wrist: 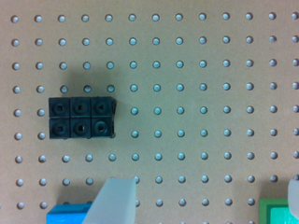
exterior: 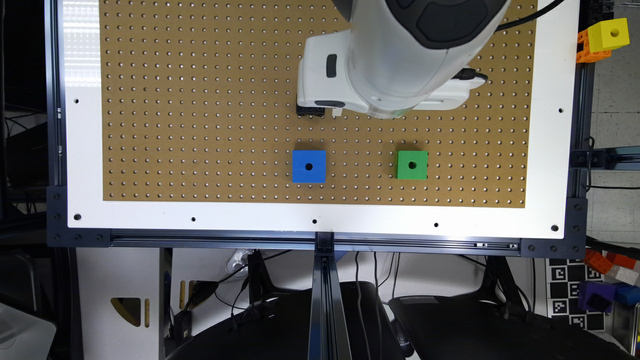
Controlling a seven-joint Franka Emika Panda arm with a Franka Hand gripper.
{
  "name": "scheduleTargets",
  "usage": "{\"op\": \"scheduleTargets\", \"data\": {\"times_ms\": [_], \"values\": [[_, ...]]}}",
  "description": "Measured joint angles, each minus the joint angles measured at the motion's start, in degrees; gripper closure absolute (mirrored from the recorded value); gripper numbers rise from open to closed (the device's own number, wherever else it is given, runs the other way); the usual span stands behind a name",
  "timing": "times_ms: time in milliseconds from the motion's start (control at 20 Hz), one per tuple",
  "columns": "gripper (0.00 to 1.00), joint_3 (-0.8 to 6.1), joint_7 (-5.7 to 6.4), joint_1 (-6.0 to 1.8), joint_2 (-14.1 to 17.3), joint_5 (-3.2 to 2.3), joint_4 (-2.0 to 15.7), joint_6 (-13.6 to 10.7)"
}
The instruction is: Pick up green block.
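Observation:
The green block (exterior: 412, 165), a small cube with a dark round hole in its top, sits on the brown pegboard (exterior: 200, 125) toward the exterior view's right. A corner of the green block (wrist: 279, 212) shows at the wrist picture's edge. My gripper (exterior: 370, 107) hangs over the board, farther back than the green block and slightly to the exterior view's left of it, not touching it. In the wrist view the gripper (wrist: 203, 205) is open, its pale fingers (wrist: 114, 200) wide apart with bare pegboard between them.
A blue cube (exterior: 309, 166) with a hole lies to the exterior view's left of the green one. A black studded brick (exterior: 310, 110) (wrist: 81, 117) sits behind the blue cube. A yellow cube (exterior: 608, 34) rests on an orange piece off the board's far right corner.

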Motion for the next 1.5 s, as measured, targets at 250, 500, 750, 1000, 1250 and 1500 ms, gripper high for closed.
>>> {"op": "scheduleTargets", "data": {"times_ms": [250, 500, 750, 1000, 1250, 1500], "values": [[0.0, 0.08, 0.0, 0.02, 0.0, 0.0, -0.19, 0.0], [0.0, 2.98, 2.33, 0.39, 1.13, 0.01, 2.16, 0.0], [0.0, 5.84, 4.85, 0.39, 8.0, -0.16, 10.02, -0.01], [0.0, 6.37, 4.99, 0.4, 12.06, -0.18, 14.33, -0.03], [0.0, 7.89, 6.63, 0.52, 12.57, -0.35, 15.76, -0.03], [0.0, 8.51, 7.7, 0.95, 14.95, -0.59, 18.75, -0.1]]}}
